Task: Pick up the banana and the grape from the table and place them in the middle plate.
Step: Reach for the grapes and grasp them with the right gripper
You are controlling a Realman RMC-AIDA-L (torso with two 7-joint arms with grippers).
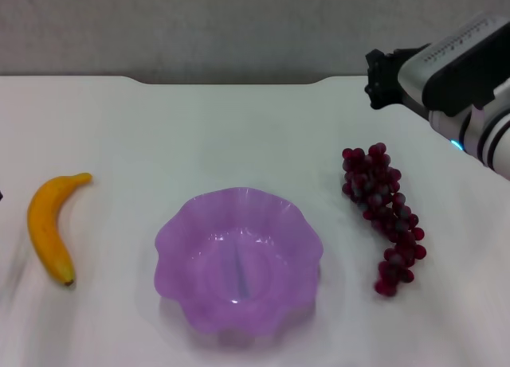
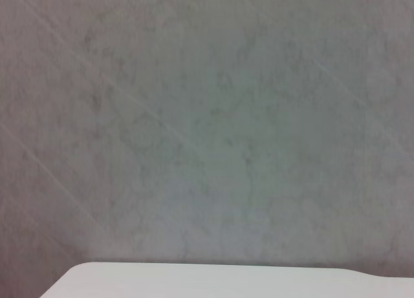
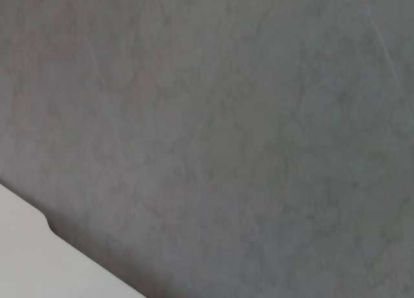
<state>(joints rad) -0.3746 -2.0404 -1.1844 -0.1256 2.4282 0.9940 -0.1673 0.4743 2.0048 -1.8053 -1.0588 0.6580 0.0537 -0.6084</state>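
A translucent purple plate with a wavy scalloped rim sits on the plain white surface, holding nothing. A smooth, curved yellow banana with a dark tip lies well to its left. A long bunch of small, round dark red grapes lies to its right. The right pincer hangs above the far right; whether it is parted cannot be told. The left pincer is out of sight.

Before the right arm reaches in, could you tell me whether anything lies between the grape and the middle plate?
Nothing visible does: only bare table separates the grape from the middle plate, which holds nothing.
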